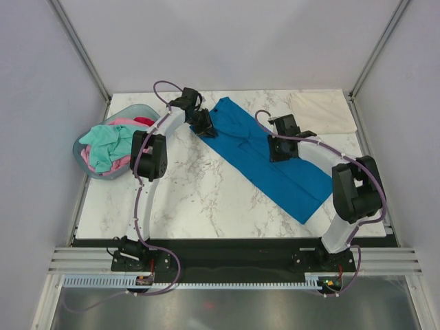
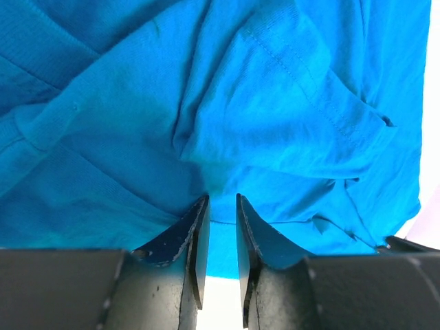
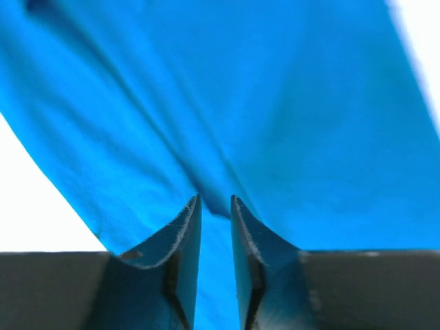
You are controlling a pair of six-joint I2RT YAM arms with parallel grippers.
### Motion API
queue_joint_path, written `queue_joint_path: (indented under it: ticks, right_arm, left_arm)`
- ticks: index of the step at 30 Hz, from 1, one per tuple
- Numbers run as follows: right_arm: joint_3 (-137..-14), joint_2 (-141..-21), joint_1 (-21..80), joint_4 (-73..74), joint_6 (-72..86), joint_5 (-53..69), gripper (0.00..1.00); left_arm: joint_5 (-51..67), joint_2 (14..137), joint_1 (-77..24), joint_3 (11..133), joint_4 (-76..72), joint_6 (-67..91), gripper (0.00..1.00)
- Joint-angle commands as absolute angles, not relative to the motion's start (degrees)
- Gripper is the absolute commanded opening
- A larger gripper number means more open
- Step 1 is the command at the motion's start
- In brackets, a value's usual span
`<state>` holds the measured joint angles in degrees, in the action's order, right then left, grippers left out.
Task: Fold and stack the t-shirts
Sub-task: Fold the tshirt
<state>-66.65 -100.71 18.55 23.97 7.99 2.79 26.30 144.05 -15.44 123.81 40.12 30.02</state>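
A bright blue t-shirt (image 1: 292, 184) lies spread in a long diagonal band from the back middle of the table to the front right. My left gripper (image 1: 203, 129) is at its back left edge, jaws slightly open and empty, fingertips (image 2: 199, 206) just over the hem. My right gripper (image 1: 278, 152) is above the middle of the shirt, slightly open and empty. A folded cream t-shirt (image 1: 323, 113) lies at the back right.
A pale blue-grey oval basket (image 1: 134, 108) stands at the back left, holding a mint green shirt (image 1: 103, 144), a pink one (image 1: 124, 163) and a red one (image 1: 144, 122). White marble table (image 1: 185, 199); grey walls surround it.
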Motion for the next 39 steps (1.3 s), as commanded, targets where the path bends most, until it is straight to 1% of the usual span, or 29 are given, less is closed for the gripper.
queue_joint_path:
  ticks: [1,5,6,9,12,15,17,18,20,23,25,30,33,34,37,39]
  right_arm:
    - [-68.6,-96.4,18.3,27.9,19.0,-8.0,0.29]
    - [-67.2,-94.8,17.6,36.0,27.8,-12.7,0.29]
    - [-66.4,-94.0,15.9,37.9,29.4,-12.0,0.3]
    - [-62.2,-90.5,12.3,39.9,32.6,-10.5,0.29]
    - [-57.8,-85.4,10.6,41.7,35.6,-12.2,0.3]
    - [-52.1,-82.2,8.2,40.3,38.3,-13.3,0.31]
    - [-48.5,-81.7,6.4,40.2,40.0,-13.9,0.27]
    - [-47.5,-81.2,5.5,39.7,40.5,-14.8,0.22]
    - [-44.0,-79.7,5.5,36.8,42.2,-15.6,0.21]
    - [-40.1,-81.4,5.1,34.3,43.6,-13.4,0.2]
    - [-38.2,-82.1,4.4,34.2,44.5,-15.5,0.18]
    - [-33.7,-77.9,1.6,35.9,51.5,-21.0,0.23]
    - [-30.8,-71.5,1.3,36.1,57.5,-20.5,0.25]
    - [-30.0,-66.9,1.4,35.8,59.1,-20.0,0.25]
    - [-27.3,-58.1,1.5,31.9,60.6,-17.5,0.29]
    - [-28.8,-56.9,1.4,32.7,60.4,-19.1,0.3]
  left_arm:
    - [27.8,138.9,-15.0,124.9,39.2,31.0,0.3]
    - [27.1,137.4,-15.0,123.8,39.2,30.8,0.3]
    - [27.1,137.5,-15.1,123.4,39.2,30.8,0.3]
    - [28.0,137.5,-15.3,120.4,38.9,30.6,0.29]
    - [27.7,137.9,-15.9,118.5,38.1,30.4,0.29]
    - [27.7,139.0,-16.0,118.3,37.8,30.9,0.28]
    - [26.9,139.7,-16.0,118.3,37.7,31.1,0.29]
    - [25.7,140.2,-16.0,118.2,37.6,30.9,0.28]
    - [24.6,140.7,-16.0,117.9,37.6,30.8,0.28]
    - [23.3,141.5,-16.0,116.6,37.4,30.6,0.28]
    - [22.3,141.9,-16.0,116.1,37.4,30.3,0.28]
    - [20.4,142.4,-15.6,116.4,37.4,30.4,0.28]
    - [20.6,142.7,-15.3,116.8,37.0,31.5,0.28]
    - [20.7,142.6,-15.4,116.9,36.7,31.7,0.28]
    - [21.8,143.4,-15.4,117.9,36.1,32.7,0.28]
    - [22.6,144.5,-15.3,119.4,36.0,33.5,0.28]
